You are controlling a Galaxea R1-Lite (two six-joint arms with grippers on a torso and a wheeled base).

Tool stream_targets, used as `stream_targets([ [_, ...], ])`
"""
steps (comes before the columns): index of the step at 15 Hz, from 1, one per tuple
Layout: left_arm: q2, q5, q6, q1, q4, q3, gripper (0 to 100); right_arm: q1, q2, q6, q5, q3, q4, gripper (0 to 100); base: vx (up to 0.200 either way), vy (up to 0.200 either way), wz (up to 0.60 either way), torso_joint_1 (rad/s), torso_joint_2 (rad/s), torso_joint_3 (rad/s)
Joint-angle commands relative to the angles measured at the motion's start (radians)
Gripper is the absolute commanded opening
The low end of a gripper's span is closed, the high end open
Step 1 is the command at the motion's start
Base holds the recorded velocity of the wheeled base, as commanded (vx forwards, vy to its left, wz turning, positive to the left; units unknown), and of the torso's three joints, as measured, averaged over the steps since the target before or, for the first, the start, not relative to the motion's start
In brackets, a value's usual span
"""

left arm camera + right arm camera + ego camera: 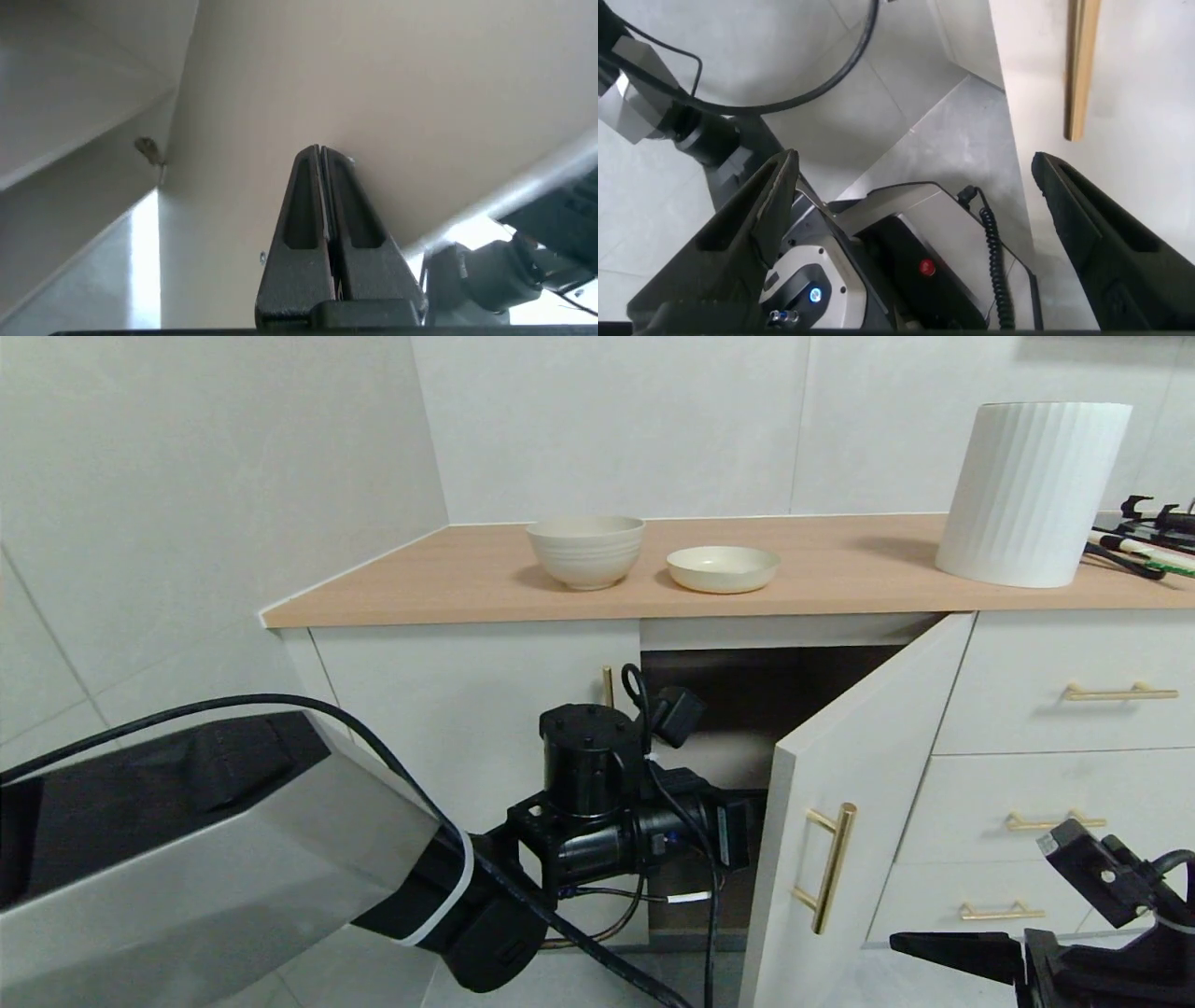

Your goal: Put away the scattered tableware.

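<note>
While 1 bowl (585,551) and 1 dish (723,568) sit side by side on the bench (840,569), not touching, 1 ribbed white tub (1032,490) stands well to their right. Below, 1 cabinet door (850,756) hangs open, w/ 3 drawers (1064,728) beside it. L tool (320,233): fingers pressed together, holding nothing, tips near a pale panel, contact unclear. R tool (913,159): fingers wide apart, empty, low by the door's handle (1083,65).

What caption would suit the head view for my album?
Bowl and dish sit on the counter above an open cabinet door.
</note>
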Motion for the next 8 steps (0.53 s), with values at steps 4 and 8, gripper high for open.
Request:
stream_targets([
  [4, 0.025, 0.000, -0.049, -0.020, 0.055, -0.103, 0, 0.000, -0.008, 0.000, 0.000, 0.002, -0.001, 100, -0.150, 0.000, 0.00, 0.008, 0.00, -0.001],
  [8, 0.058, 0.003, -0.050, -0.028, 0.058, -0.158, 0, 0.000, -0.015, 0.000, -0.002, 0.002, -0.001, 100, 0.000, 0.000, 0.00, 0.000, 0.00, 0.000],
])
